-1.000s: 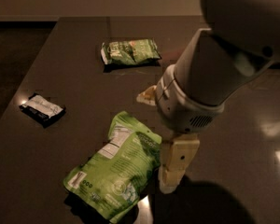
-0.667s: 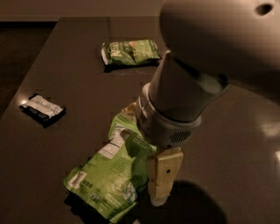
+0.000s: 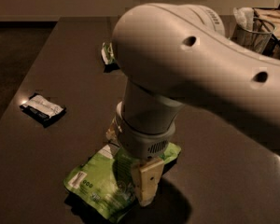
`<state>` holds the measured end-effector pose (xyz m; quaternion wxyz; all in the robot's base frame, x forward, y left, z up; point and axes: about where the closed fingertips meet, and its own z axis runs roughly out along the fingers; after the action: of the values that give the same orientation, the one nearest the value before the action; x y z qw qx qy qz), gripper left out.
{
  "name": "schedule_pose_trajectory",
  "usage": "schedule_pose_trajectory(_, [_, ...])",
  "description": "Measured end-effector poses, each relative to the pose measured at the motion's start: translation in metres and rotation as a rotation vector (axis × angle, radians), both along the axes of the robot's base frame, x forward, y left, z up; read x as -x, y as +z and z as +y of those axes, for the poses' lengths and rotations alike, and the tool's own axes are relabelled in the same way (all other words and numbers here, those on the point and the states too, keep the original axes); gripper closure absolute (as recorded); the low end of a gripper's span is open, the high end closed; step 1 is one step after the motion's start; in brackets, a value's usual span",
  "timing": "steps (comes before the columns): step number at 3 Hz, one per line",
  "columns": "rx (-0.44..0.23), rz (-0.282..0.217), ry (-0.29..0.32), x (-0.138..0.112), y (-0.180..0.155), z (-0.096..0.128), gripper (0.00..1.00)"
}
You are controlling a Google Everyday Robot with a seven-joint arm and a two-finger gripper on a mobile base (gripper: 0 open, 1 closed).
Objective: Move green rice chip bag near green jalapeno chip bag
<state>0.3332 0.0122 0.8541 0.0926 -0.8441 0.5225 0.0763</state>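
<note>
The green rice chip bag (image 3: 95, 183), a large lime-green pouch with a white label, lies flat on the dark table (image 3: 46, 162) near the front. My gripper (image 3: 147, 190) hangs from the big pale arm and sits right over the bag's right half, at or just above its surface. The arm hides the bag's upper middle. The green jalapeno chip bag (image 3: 107, 54) lies at the back of the table. Only its left end with a white edge shows beside the arm; the rest is hidden.
A small black-and-white packet (image 3: 43, 108) lies at the table's left side. A clear container (image 3: 251, 31) with crumpled contents stands at the back right. The table's left edge runs diagonally toward the back.
The arm has swung left and lower over the rice bag. The gripper moved from the bag's right edge onto it, and the arm now covers most of the jalapeno bag.
</note>
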Motion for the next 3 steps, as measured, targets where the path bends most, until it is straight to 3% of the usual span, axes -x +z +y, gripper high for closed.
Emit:
schedule_pose_trajectory(1, [0.037,0.009,0.013,-0.008,0.0,0.007,0.49])
schedule_pose_trajectory(2, [0.015,-0.004,-0.054,-0.03,0.018,0.008,0.72])
schedule_pose_trajectory(3, [-0.019,-0.01,-0.157,-0.071,0.037,0.002,0.96])
